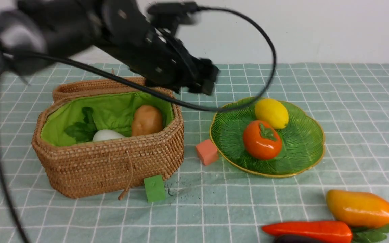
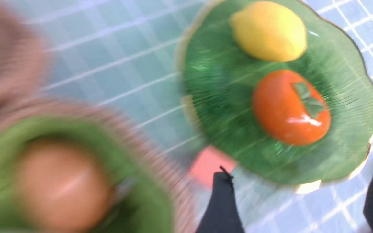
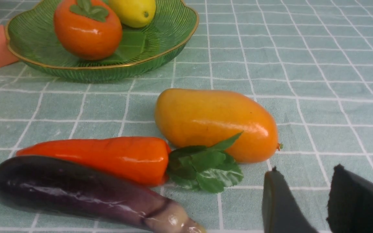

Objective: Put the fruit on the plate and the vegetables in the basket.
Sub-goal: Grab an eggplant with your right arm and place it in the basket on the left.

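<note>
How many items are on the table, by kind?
Fruit: 3 (lemon, persimmon, mango)
Vegetables: 4 (radish, potato, carrot, eggplant)
Cubes: 2 (pink cube, green cube)
Containers: 2 (basket, plate)
Total: 11

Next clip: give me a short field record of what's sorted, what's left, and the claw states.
On plate: lemon, persimmon
In basket: potato, radish
Unsorted, on tablecloth: mango, carrot, eggplant, lying together
Stray cubes: pink cube beside the plate, green cube in front of the basket
Left claw: open, empty, raised between basket and plate
Right claw: open, empty, near the mango
</note>
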Available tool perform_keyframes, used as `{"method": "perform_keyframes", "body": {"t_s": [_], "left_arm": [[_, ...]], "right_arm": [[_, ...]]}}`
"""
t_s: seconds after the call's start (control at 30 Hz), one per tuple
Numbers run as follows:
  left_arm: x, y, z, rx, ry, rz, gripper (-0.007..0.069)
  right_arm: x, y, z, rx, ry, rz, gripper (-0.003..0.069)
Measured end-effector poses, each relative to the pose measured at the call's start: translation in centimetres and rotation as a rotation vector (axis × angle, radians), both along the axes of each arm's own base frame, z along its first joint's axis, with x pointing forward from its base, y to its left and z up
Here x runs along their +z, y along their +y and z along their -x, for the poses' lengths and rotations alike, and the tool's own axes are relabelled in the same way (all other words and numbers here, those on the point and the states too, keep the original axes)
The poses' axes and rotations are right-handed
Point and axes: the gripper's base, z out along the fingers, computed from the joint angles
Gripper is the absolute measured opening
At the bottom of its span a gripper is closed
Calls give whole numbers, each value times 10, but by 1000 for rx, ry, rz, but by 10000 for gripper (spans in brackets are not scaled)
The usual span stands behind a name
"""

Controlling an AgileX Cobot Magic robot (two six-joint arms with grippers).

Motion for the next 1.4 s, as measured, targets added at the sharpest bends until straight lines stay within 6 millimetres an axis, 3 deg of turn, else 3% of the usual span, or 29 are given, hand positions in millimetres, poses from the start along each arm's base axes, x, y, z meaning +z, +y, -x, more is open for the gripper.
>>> {"method": "perform_keyframes", "body": {"t_s": [0.03, 0.17, 0.3, 0.33, 0.37, 0.4, 0.43, 0.47, 0.5, 0.53, 0.57, 0.63, 0.77, 1.03, 1.4], "left_arm": [[19, 20, 14, 34, 9, -24, 491], [61, 73, 65, 125, 51, -125, 372], [79, 96, 100, 178, 43, -158, 251], [82, 104, 117, 194, 26, -161, 177], [82, 108, 131, 197, 18, -156, 122], [81, 109, 134, 197, 17, -156, 113], [76, 116, 156, 202, 19, -144, 37], [72, 119, 166, 203, 24, -138, 7], [71, 119, 168, 204, 26, -135, 1], [62, 124, 188, 204, 34, -121, -13], [55, 125, 192, 204, 51, -122, -13], [35, 130, 218, 196, 73, -80, -13], [11, 131, 245, 174, 55, 21, -13], [12, 136, 274, 155, -1, 92, -13], [15, 136, 271, 170, -63, 114, -13]], "right_arm": [[0, 0, 0, 0, 0, 0, 242], [0, 0, 0, 0, 0, 0, 242], [0, 0, 0, 0, 0, 0, 242], [0, 0, 0, 0, 0, 0, 242], [0, 0, 0, 0, 0, 0, 242], [0, 0, 0, 0, 0, 0, 242], [0, 0, 0, 0, 0, 0, 242], [0, 0, 0, 0, 0, 0, 242], [0, 0, 0, 0, 0, 0, 242], [0, 0, 0, 0, 0, 0, 242], [0, 0, 0, 0, 0, 0, 242], [0, 0, 0, 0, 0, 0, 242], [0, 0, 0, 0, 0, 0, 242], [0, 0, 0, 0, 0, 0, 242], [0, 0, 0, 0, 0, 0, 242]]}}
